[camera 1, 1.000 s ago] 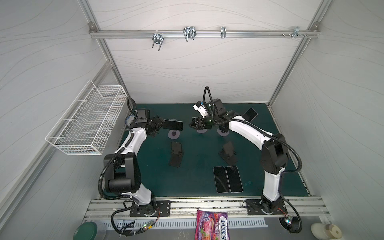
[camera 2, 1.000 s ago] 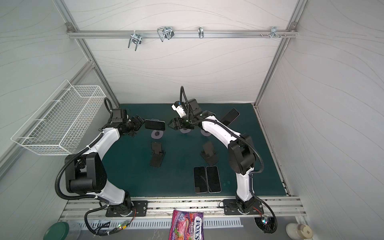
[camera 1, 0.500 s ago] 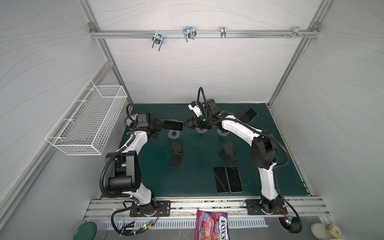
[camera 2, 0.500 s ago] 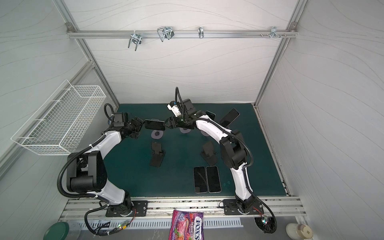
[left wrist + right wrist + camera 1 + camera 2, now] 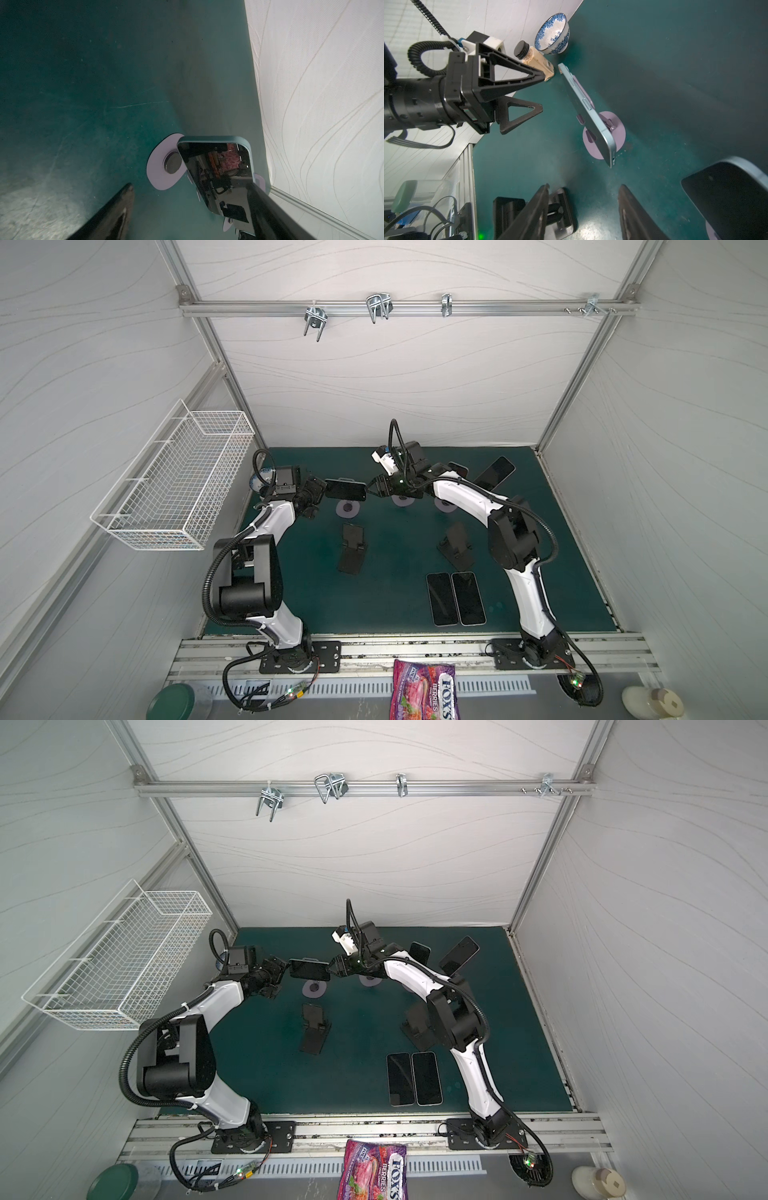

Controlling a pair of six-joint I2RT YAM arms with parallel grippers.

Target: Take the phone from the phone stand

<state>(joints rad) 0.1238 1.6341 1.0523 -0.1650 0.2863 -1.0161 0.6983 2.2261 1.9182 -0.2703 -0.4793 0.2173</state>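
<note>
**Phone on stand, a gripper at each end**

Far left, on the wall: basket (image 5: 174, 485). In the back left corner of the green worktop (image 5: 395, 564), behind the left arm: bowl (image 5: 552, 34) and jar (image 5: 535, 60), side by side.

Next, the left gripper (image 5: 323, 492), low over the worktop, pointed at the left end of the phone (image 5: 345, 489). Fingers (image 5: 512, 81) spread wide, pinching nothing. Tips just short of that end in the right wrist view. Contact impossible to judge from the left wrist view.

Left of centre, at the back: the phone itself, turned sideways on the lilac stand (image 5: 348, 510). Raised clear of the round base, dark screen toward the top cameras.

Immediately right: right gripper (image 5: 371, 489), against or just beside the phone's right end. Hard to tell which in both top views. Fingers (image 5: 533, 212) apart in the right wrist view, nothing between them, the phone's near end just ahead of the gap.

Further right: one black stand (image 5: 351, 547) mid-worktop, its twin back to the left, in front of the phone on the lilac stand. Two flat phones (image 5: 442, 599) side by side near the front. Two propped phones (image 5: 496, 472) at the back right.
</note>
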